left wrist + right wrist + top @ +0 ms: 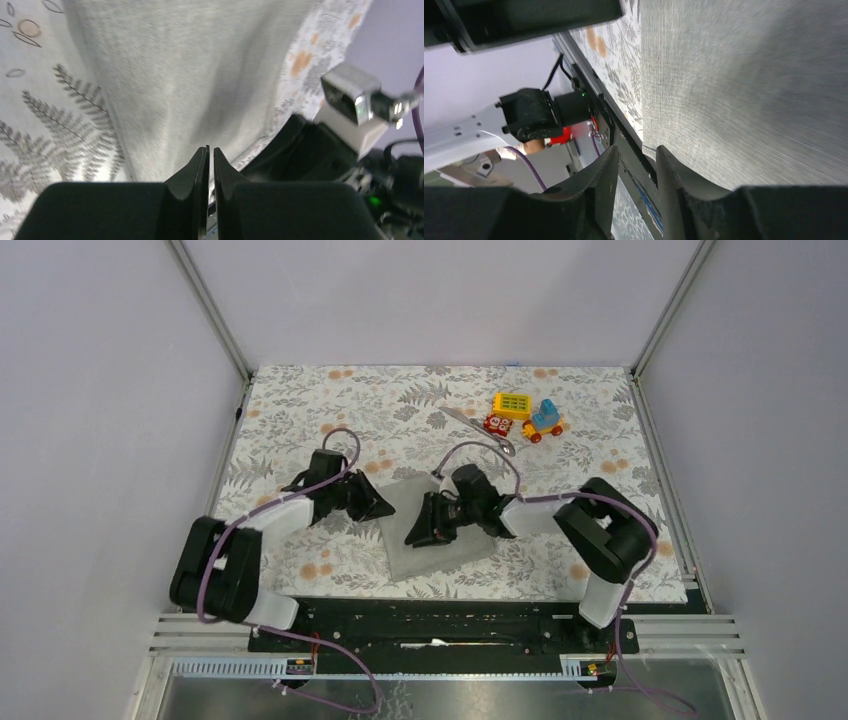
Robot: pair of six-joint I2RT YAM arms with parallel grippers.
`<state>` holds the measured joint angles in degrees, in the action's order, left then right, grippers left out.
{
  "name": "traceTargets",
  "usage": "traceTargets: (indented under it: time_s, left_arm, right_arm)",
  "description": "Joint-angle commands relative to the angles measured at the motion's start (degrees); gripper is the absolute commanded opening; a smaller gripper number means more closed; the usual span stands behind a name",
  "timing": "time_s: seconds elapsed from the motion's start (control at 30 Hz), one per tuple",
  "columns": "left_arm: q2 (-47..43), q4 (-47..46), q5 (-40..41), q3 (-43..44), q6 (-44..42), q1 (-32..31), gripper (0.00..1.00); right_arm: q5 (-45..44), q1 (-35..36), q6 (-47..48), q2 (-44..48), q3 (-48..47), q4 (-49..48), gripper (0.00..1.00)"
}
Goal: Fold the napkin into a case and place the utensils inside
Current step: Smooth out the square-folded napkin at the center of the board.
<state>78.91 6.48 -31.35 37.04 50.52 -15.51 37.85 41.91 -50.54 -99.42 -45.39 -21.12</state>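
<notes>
The grey napkin (455, 545) lies flat on the floral tablecloth between the two arms. My left gripper (384, 502) sits at its left edge; in the left wrist view the left gripper (210, 149) has its jaws drawn to a hair's gap over the napkin (190, 75), and no cloth shows between them. My right gripper (422, 532) hovers over the napkin's left half. Seen from the right wrist, the right gripper (636, 150) is open and empty, the napkin (749, 75) beside it. Two silver utensils (482, 432) lie behind the napkin, the spoon's bowl (507, 449) nearest.
Toy blocks stand at the back right: a yellow one (512, 405), a small red one (495, 423) and a blue-and-yellow car (545, 420). The black base rail (440, 625) runs along the near edge. Metal posts and grey walls enclose the table.
</notes>
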Motion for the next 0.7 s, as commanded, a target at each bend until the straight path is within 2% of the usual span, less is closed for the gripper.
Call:
traceTargets:
  time_s: [0.0, 0.13, 0.23, 0.3, 0.47, 0.57, 0.67]
  left_arm:
    - [8.5, -4.9, 3.4, 1.7, -2.5, 0.3, 0.10]
    - [15.4, -6.3, 9.3, 1.4, -4.3, 0.8, 0.08]
    - [17.4, -6.3, 10.2, 2.0, -5.0, 1.3, 0.07]
    - [16.7, -6.2, 7.9, 3.2, -5.4, 1.3, 0.08]
    - [11.3, -2.7, 2.5, 6.5, -4.5, 1.6, 0.15]
    - [10.3, -1.4, 3.0, 8.1, -4.8, 2.4, 0.18]
    - [13.6, -2.0, 1.9, 9.0, -4.7, 3.7, 0.16]
  right_arm:
    - [2.0, 5.6, -10.2, -6.3, 2.4, -17.7, 0.39]
    - [1.0, 7.4, -13.0, -11.0, 5.8, -24.8, 0.37]
    - [0.8, 8.5, -13.3, -11.7, 6.3, -25.5, 0.37]
    - [0.4, 8.7, -12.3, -9.8, 5.9, -22.8, 0.37]
    - [-2.3, 9.1, -3.8, -4.7, -1.0, -7.4, 0.41]
    - [-1.7, 9.2, -3.2, -6.5, -4.5, -6.6, 0.43]
    - [-1.4, 9.8, -2.9, -10.3, -9.0, -6.3, 0.45]
